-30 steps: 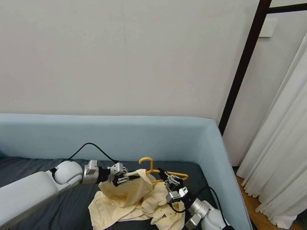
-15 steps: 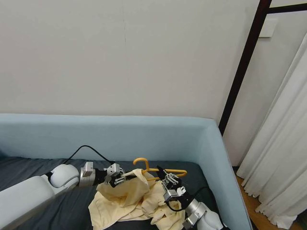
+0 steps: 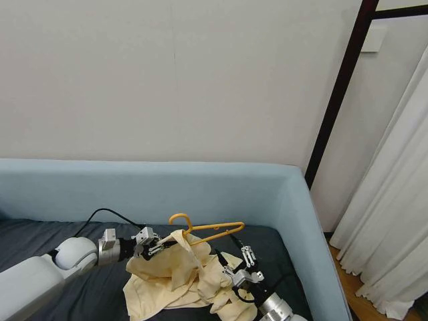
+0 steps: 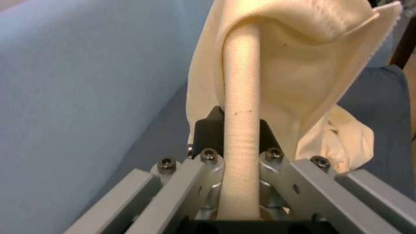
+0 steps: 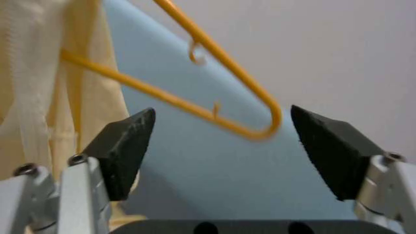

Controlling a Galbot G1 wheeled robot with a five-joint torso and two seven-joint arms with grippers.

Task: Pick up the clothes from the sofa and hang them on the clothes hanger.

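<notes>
An orange hanger (image 3: 212,233) is held tilted above the sofa seat, one arm of it buried in a cream garment (image 3: 175,277) that drapes down onto the dark cushion. My left gripper (image 3: 148,243) is shut on the cloth-covered hanger arm (image 4: 240,117), as seen up close in the left wrist view. My right gripper (image 3: 239,262) sits just below the hanger's bare end and is open. In the right wrist view its black fingertips (image 5: 123,151) stand wide apart, with the hanger's loop end (image 5: 260,129) between them, untouched.
The light blue sofa back (image 3: 200,187) runs behind the work, and its right arm (image 3: 314,247) is close to my right gripper. A dark rack pole (image 3: 334,100) and white curtains (image 3: 394,221) stand at the right, past the sofa.
My left gripper drew back to the left, carrying the hanger and garment left. The right gripper sank lower and now sits below the hanger's end.
</notes>
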